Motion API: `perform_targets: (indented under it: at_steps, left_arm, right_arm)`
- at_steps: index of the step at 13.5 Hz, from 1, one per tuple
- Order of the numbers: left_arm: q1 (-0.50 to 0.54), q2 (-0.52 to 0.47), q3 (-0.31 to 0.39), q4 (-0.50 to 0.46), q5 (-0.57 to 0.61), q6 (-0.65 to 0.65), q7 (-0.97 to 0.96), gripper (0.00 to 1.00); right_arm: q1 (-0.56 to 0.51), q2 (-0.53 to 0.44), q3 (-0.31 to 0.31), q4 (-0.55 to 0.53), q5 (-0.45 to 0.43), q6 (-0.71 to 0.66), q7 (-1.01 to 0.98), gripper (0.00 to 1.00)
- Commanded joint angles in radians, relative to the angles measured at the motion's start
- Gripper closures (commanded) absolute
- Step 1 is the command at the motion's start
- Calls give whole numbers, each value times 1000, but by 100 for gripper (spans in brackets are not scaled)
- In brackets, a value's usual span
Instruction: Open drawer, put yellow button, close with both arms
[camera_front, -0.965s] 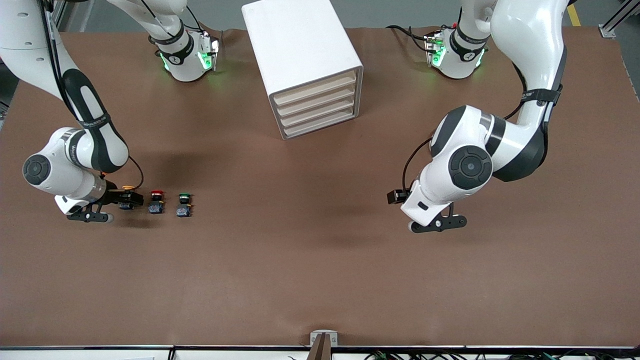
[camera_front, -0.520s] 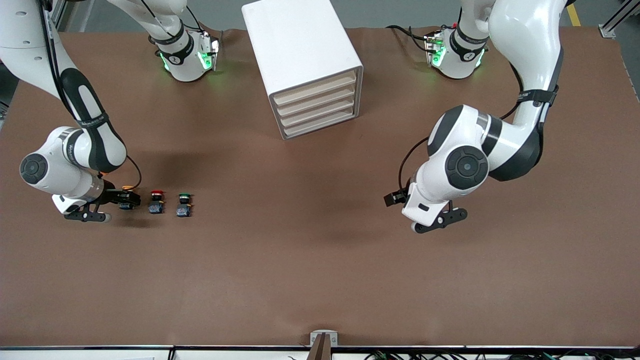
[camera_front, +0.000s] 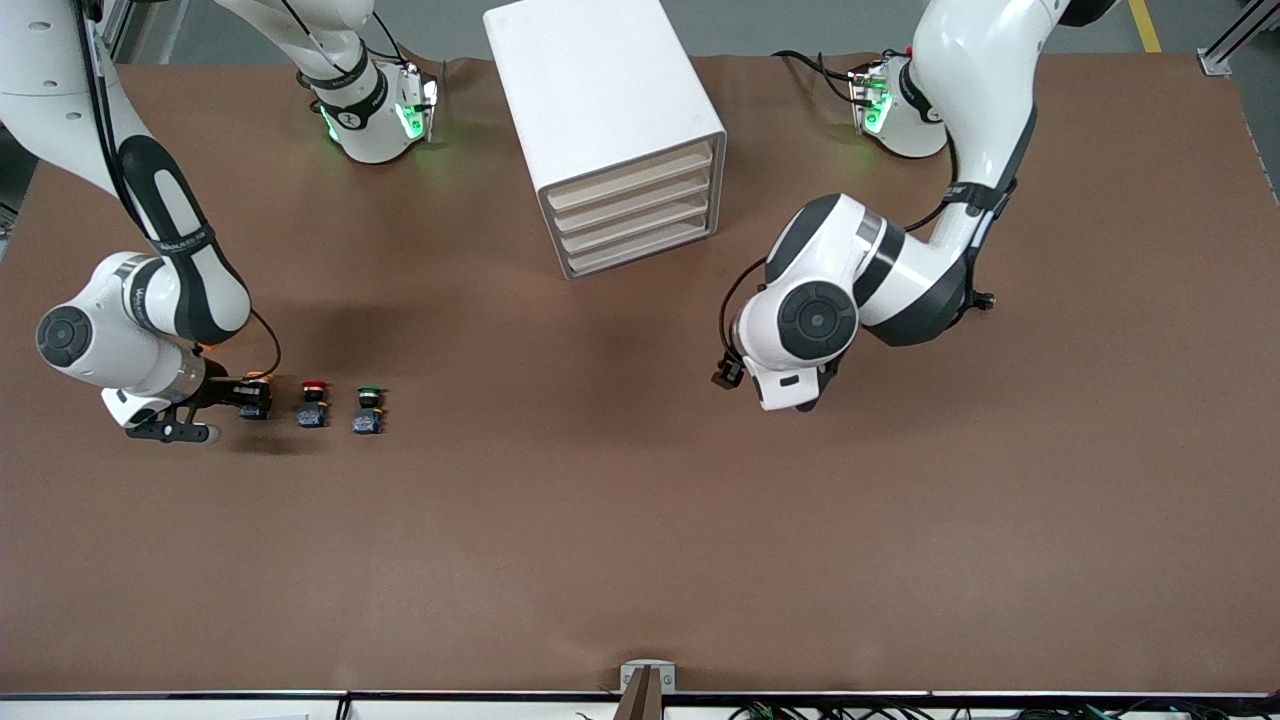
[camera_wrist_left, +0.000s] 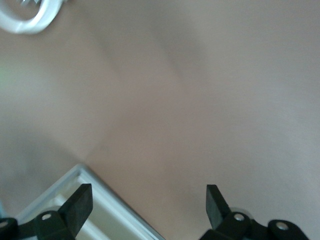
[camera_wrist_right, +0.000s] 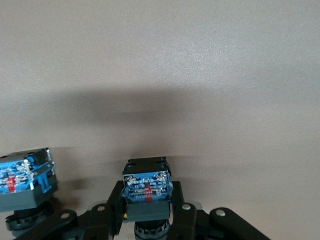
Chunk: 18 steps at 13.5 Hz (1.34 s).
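My right gripper (camera_wrist_right: 146, 220) pinches the yellow button (camera_wrist_right: 146, 187) narrowly; lifting carelessly could topple the red button (camera_front: 314, 403) just beside. Left gripper (camera_wrist_left: 149, 205) hovers wide over the desk (camera_front: 640, 520).

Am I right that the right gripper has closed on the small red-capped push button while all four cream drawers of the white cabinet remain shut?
Not quite: the right gripper is shut on the yellow-capped push button, not the red-capped push button beside it, as the front view shows. The four cream drawers are indeed shut.
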Motion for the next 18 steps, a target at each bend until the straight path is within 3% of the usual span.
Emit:
perform_targets:
  at_steps: [1,4,8,12,16,18]
  left_arm:
    - [38,16,3,11,-133,-136,-284,0]
    - [45,33,5,9,-267,-223,-305,0]
    - [32,73,3,9,-401,-267,-326,0]
    - [35,145,11,12,-600,-267,-430,0]
    - [11,177,11,15,-709,-267,-542,38]
    - [-8,182,11,15,-746,-268,-595,40]
  right_arm:
    - [-4,-42,8,39,20,-103,-15,100]
    - [33,-72,11,252,30,-468,90,100]
    - [168,-196,9,328,98,-682,378,100]
    - [382,-276,11,328,141,-719,820,100]
    - [568,-272,8,369,191,-684,1136,100]
    - [630,-269,8,374,190,-652,1241,100]
